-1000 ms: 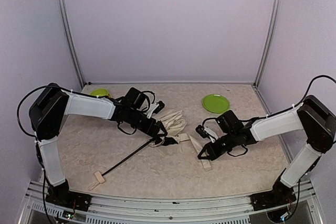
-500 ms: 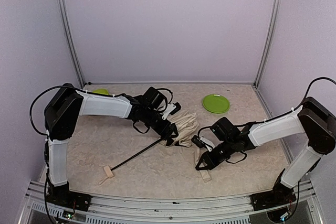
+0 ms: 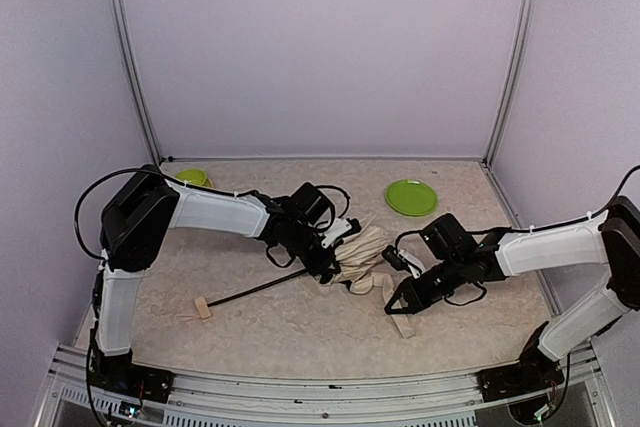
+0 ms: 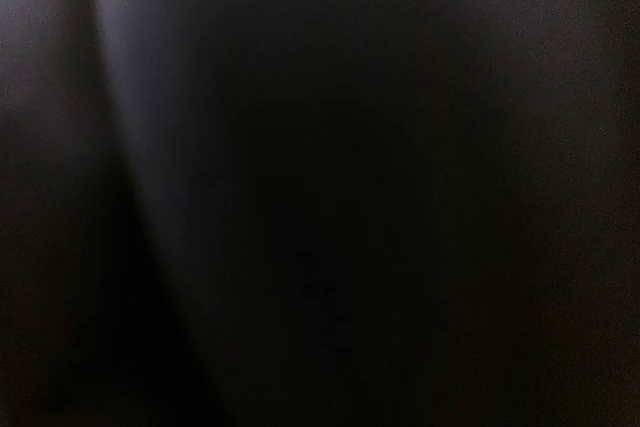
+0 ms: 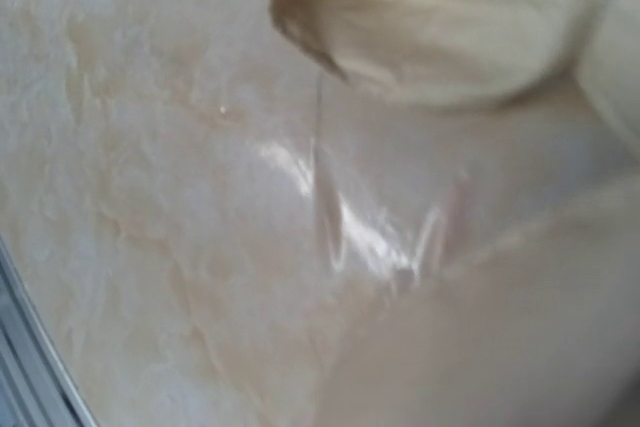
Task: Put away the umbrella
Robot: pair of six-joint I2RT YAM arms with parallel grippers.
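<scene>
The umbrella [image 3: 365, 255] lies mid-table as a bunched cream canopy, its thin black shaft [image 3: 265, 287] running down-left to a small wooden handle [image 3: 202, 308]. My left gripper [image 3: 328, 265] is pressed into the canopy where the shaft enters it. Its fingers are buried in fabric, and the left wrist view is entirely dark. My right gripper [image 3: 393, 304] sits at the canopy's right side, shut on a cream strip of the umbrella [image 3: 402, 323] that trails toward the front. The right wrist view shows only blurred cream fabric [image 5: 450, 37] over the table [image 5: 150, 197]; its fingers are hidden.
A green plate [image 3: 411, 197] rests at the back right. A green bowl [image 3: 190, 177] sits at the back left, partly behind the left arm. Metal frame posts stand at both back corners, and a rail runs along the near edge.
The left arm has swept to the right, and the canopy, shaft and handle have moved with it. The canopy is bunched tighter. The right gripper has shifted slightly right, still on the strip.
</scene>
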